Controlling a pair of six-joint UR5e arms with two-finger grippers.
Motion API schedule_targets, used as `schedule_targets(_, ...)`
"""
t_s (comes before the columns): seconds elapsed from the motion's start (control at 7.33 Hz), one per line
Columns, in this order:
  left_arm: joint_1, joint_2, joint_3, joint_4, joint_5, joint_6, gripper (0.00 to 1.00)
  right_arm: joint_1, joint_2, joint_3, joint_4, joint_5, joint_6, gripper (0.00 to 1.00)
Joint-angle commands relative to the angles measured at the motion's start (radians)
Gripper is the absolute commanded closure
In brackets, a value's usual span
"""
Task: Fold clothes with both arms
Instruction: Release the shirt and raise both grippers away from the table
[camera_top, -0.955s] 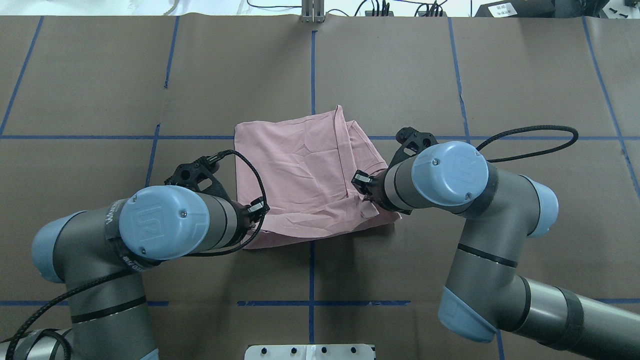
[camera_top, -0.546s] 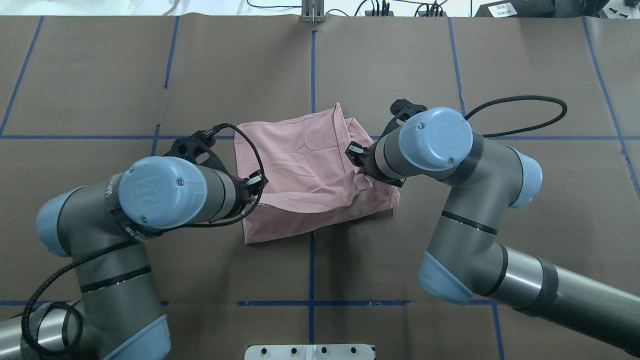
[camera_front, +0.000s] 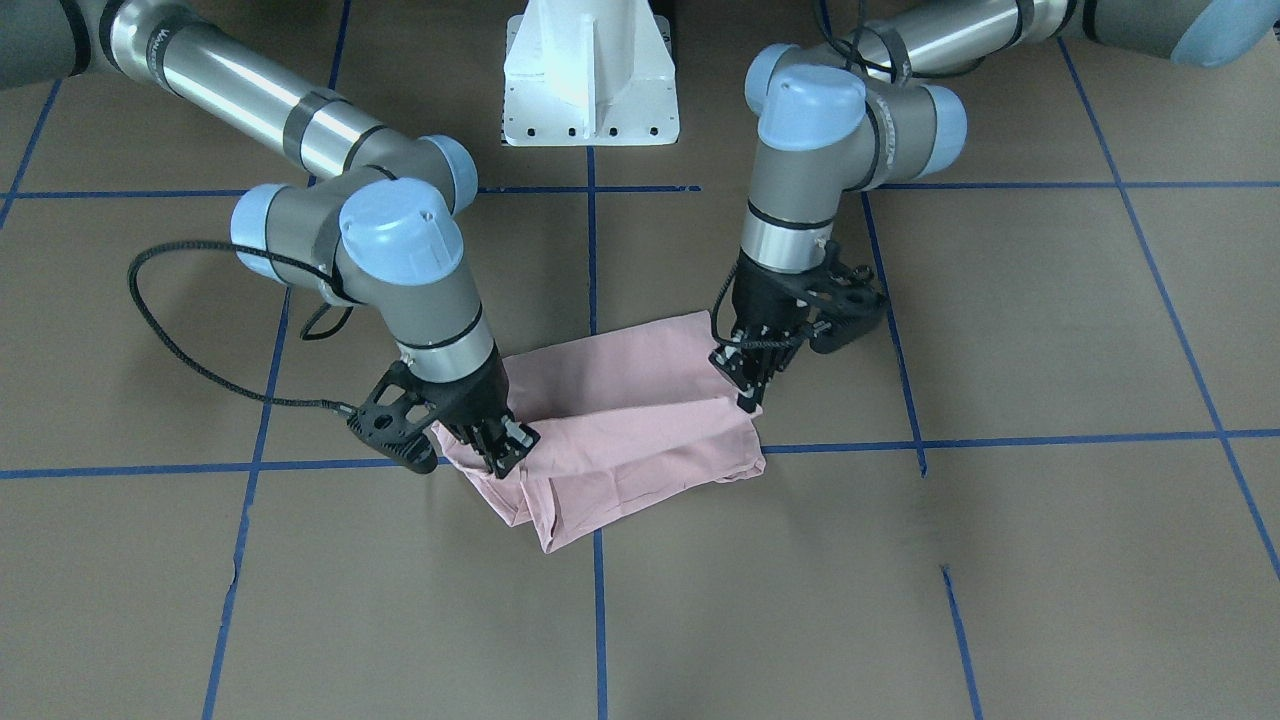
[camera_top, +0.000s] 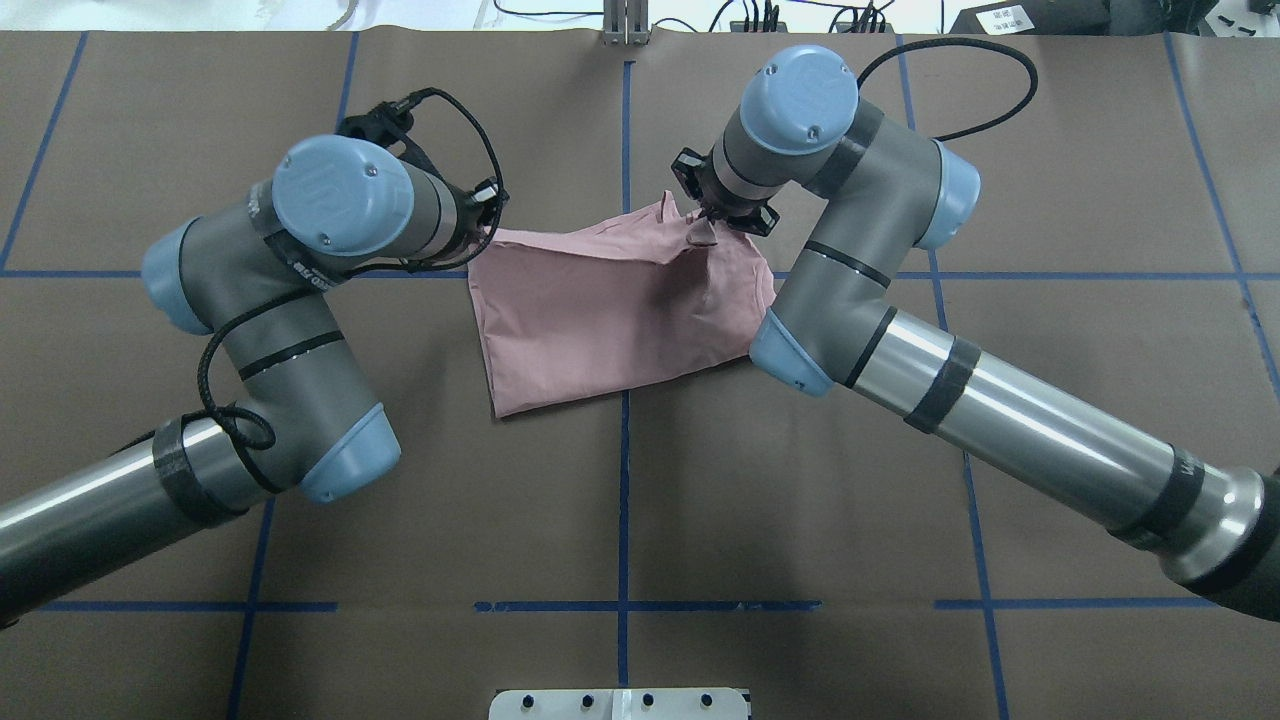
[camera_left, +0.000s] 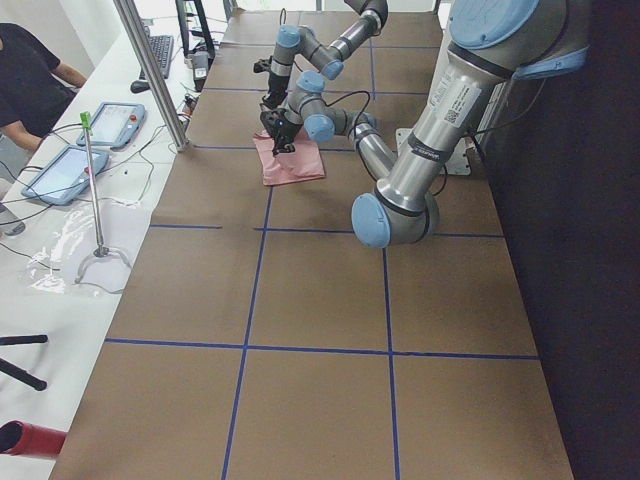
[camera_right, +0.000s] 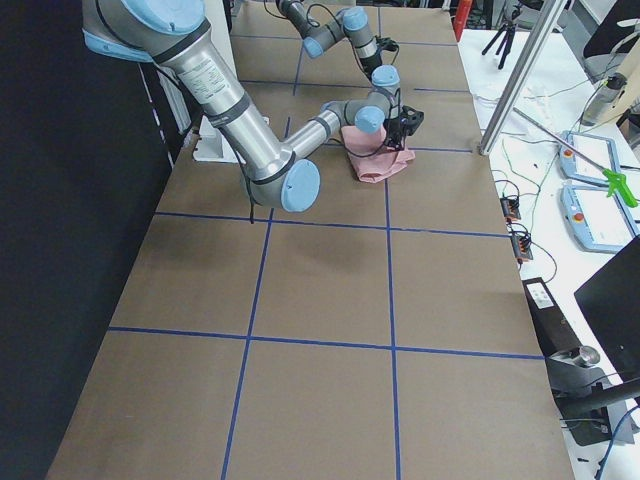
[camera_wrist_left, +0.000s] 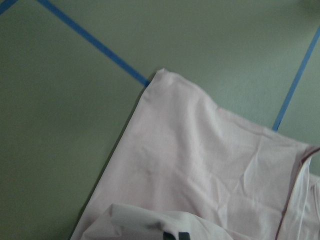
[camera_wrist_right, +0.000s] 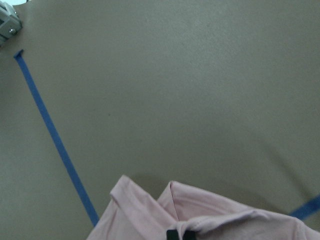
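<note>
**Both claws closed on the shirt's far corners**

Brown paper marked with a grid of blue tape (camera_top: 650, 606) covers the table (camera_top: 700, 500). Seen from overhead, the pink shirt (camera_top: 600, 320) lies at the table's centre, a little toward 12 o'clock. It is doubled over with a plain side up, and its near edge slants from 7 to 4 o'clock.

The left gripper (camera_front: 748, 390) is clamped on cloth at the shirt's 10 o'clock corner. The right gripper (camera_front: 503, 452) is clamped on a bunched bit at 1 o'clock, where the fabric rises in a small peak. The upper layer spans between the two claws.

Each wrist view shows pink cloth drawn into dark fingertips at the picture's bottom edge.

The left arm (camera_top: 300, 330) comes in from 8 o'clock and the right arm (camera_top: 1000, 420) from 4 o'clock. A white base (camera_front: 590, 80) sits at 6 o'clock.
</note>
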Motion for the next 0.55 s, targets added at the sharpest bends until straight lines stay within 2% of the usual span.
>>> schedule_targets(0.0,-0.066,-0.059,0.242,-0.197,0.001,0.153,0.0,0.058,0.064,-0.157,0.057,0.007,-0.082,0.0)
schedule_targets(0.41,-0.066,-0.064,0.242,-0.202,-0.003,0.152,0.0,0.086,0.059,-0.162,0.058,0.008,-0.104,0.0)
